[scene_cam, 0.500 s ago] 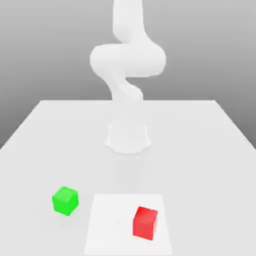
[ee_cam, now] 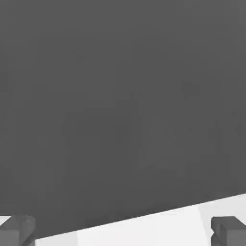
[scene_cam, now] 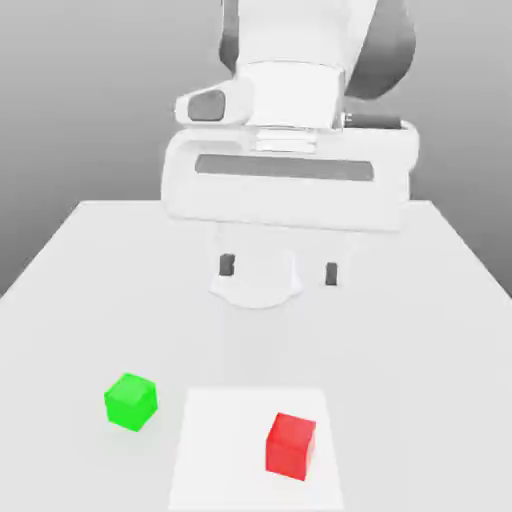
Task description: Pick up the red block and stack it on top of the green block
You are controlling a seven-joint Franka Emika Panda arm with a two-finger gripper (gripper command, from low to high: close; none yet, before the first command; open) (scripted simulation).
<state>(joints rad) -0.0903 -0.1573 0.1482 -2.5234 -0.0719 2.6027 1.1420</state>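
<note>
The gripper (scene_cam: 279, 267) was seen high above the table (scene_cam: 420, 300), its two dark fingertips (scene_cam: 227, 264) set wide apart with nothing between them. The red block (scene_cam: 291, 444) rested on a paler square patch (scene_cam: 215, 450) at the table's near edge, well below the fingers and slightly toward the exterior view's right. The green block (scene_cam: 130, 401) lay on the bare table, apart from the red one, toward the exterior view's left. It was judged that the hand had to be brought down and back toward the robot's base before any grasp; being a cube, the red block offered no long axis.
</note>
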